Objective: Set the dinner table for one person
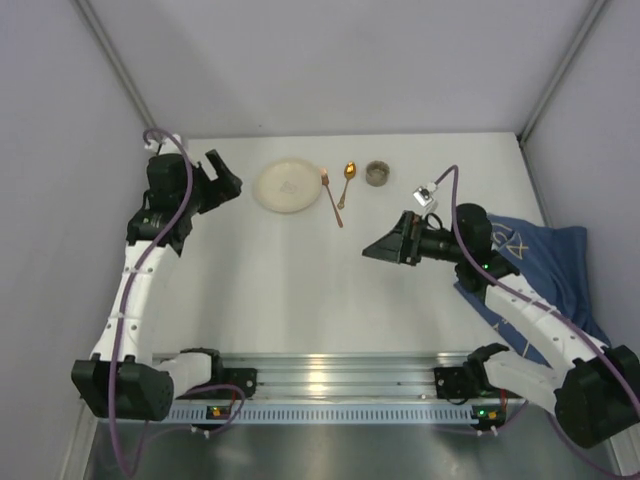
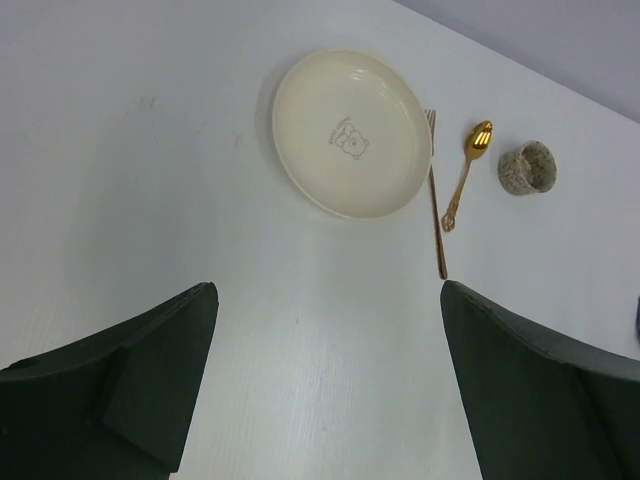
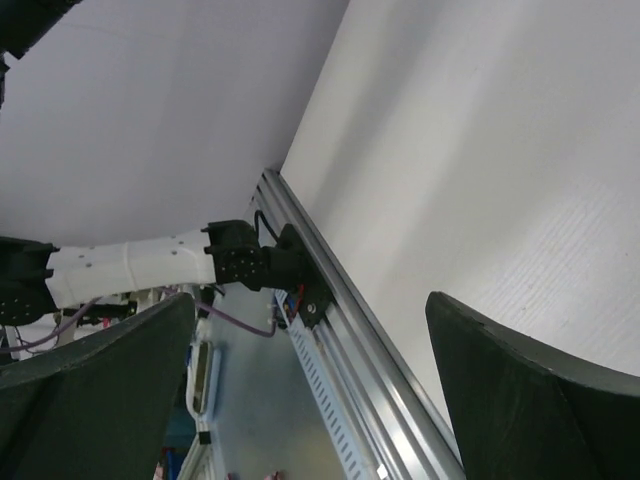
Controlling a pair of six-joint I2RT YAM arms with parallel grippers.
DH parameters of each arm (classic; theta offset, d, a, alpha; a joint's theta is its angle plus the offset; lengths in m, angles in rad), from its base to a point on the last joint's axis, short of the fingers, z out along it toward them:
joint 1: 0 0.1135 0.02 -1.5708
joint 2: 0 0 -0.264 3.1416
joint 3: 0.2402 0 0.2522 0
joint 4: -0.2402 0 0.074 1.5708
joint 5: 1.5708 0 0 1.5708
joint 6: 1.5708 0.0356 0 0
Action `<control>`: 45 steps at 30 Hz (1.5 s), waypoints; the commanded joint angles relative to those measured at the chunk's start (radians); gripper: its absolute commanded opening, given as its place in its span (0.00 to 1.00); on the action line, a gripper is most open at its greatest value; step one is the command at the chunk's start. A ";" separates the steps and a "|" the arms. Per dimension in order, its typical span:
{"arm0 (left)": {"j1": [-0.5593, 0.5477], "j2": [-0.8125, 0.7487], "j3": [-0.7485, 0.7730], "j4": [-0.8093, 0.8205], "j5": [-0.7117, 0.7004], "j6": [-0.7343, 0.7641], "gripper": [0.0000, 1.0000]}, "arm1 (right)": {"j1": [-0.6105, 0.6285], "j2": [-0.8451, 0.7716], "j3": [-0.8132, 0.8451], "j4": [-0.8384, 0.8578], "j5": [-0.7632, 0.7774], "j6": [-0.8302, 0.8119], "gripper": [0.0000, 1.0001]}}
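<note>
Top external view: the cloth lies to the right of the right gripper, which gapes empty; that arm's nearer.

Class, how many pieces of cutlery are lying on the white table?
2. A slim fork lies alongside the cream plate; a gold spoon lies between that fork and the speckled cup. None appears hidden.

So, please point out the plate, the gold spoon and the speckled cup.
plate [image 2: 352, 135], left wrist view, centre.
gold spoon [image 2: 481, 138], left wrist view, bowl.
speckled cup [image 2: 522, 168], left wrist view, outer wall.
</note>
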 commanded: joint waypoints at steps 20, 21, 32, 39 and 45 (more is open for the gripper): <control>0.026 -0.008 -0.132 -0.016 0.033 -0.080 0.98 | -0.384 0.110 0.362 -0.742 0.566 -0.372 1.00; 0.026 -0.001 -0.127 -0.027 0.039 -0.085 0.98 | -0.428 0.165 0.385 -0.766 0.591 -0.375 1.00; -0.007 0.050 -0.189 -0.019 0.244 -0.147 0.87 | -0.510 0.545 0.500 -0.947 0.885 -0.324 1.00; -0.024 0.053 -0.166 -0.082 0.230 -0.120 0.86 | -0.527 0.653 0.479 -0.955 0.962 -0.298 1.00; -0.050 0.010 -0.167 -0.077 0.214 -0.157 0.85 | -0.528 0.731 0.454 -0.914 0.917 -0.304 0.76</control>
